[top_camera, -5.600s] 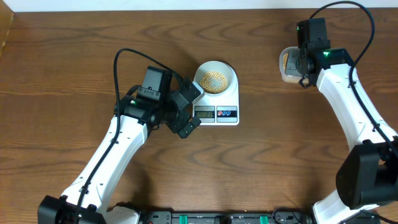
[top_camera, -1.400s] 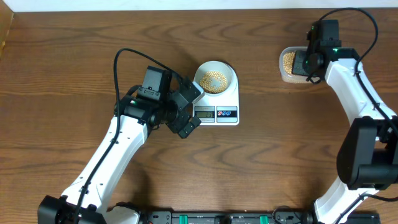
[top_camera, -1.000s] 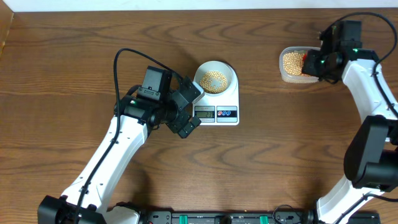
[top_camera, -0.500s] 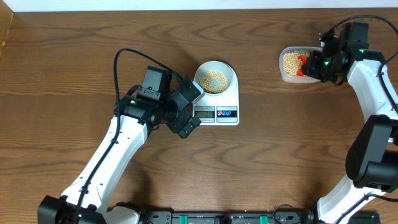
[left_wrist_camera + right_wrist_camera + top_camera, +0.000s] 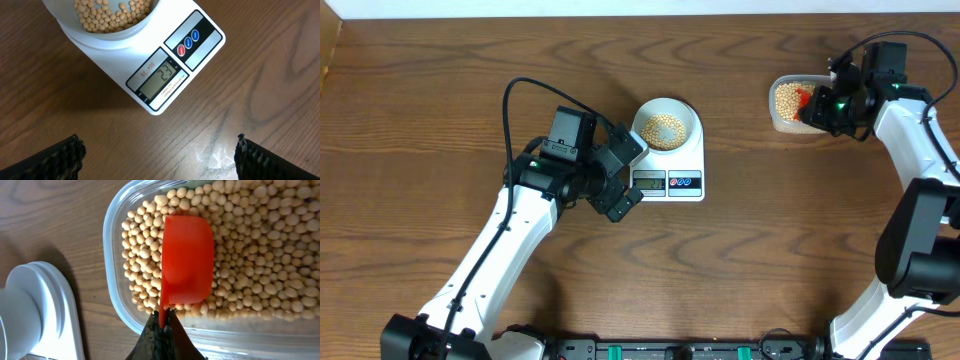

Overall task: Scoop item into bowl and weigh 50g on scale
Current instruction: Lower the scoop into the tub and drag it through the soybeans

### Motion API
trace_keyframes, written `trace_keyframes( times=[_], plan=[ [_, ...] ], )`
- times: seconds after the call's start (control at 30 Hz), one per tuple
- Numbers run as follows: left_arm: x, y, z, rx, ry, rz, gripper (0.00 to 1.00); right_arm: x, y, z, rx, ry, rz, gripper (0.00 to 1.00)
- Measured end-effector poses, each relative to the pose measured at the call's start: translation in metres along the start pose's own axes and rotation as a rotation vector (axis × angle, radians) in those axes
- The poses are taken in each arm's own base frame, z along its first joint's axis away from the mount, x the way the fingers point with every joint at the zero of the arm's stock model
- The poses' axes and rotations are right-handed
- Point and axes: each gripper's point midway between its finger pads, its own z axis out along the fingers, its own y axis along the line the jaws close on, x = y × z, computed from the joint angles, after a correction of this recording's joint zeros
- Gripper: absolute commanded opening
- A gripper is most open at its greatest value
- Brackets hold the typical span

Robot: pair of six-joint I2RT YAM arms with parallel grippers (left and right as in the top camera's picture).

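Observation:
The white scale (image 5: 670,172) stands mid-table with the pale bowl (image 5: 666,125) on it, holding tan beans (image 5: 663,130). In the left wrist view the scale (image 5: 165,75) displays 23 and the bowl (image 5: 107,22) is at the top. My left gripper (image 5: 620,180) is open and empty just left of the scale, its fingers (image 5: 157,155) spread over bare wood. My right gripper (image 5: 825,103) is shut on the handle of a red scoop (image 5: 186,260), which lies bottom-up on the beans (image 5: 260,245) in the clear tub (image 5: 790,104).
A white rounded object (image 5: 35,315) sits at the lower left of the right wrist view, beside the tub (image 5: 117,305). The table's far edge runs along the top of the overhead view.
My right arm has come down and turned, bringing the red scoop into the tub of beans. The left arm, scale and bowl have not moved.

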Motion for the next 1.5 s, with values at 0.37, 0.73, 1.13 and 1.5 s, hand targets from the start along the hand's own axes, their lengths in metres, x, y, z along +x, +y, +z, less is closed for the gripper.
trace_keyframes(
  times=[0.37, 0.73, 1.13, 1.5],
  plan=[
    [0.000, 0.000, 0.000, 0.000, 0.000, 0.000, 0.98, -0.002, -0.004, -0.001, -0.023, -0.002, 0.018, 0.01],
    [0.000, 0.000, 0.000, 0.000, 0.000, 0.000, 0.98, -0.004, -0.021, -0.007, -0.108, -0.006, 0.089, 0.01],
    [0.000, 0.000, 0.000, 0.000, 0.000, 0.000, 0.98, -0.007, -0.020, -0.002, -0.162, -0.012, 0.093, 0.01],
    [0.000, 0.000, 0.000, 0.000, 0.000, 0.000, 0.98, -0.009, -0.021, -0.001, -0.218, -0.014, 0.114, 0.01]
  ],
)
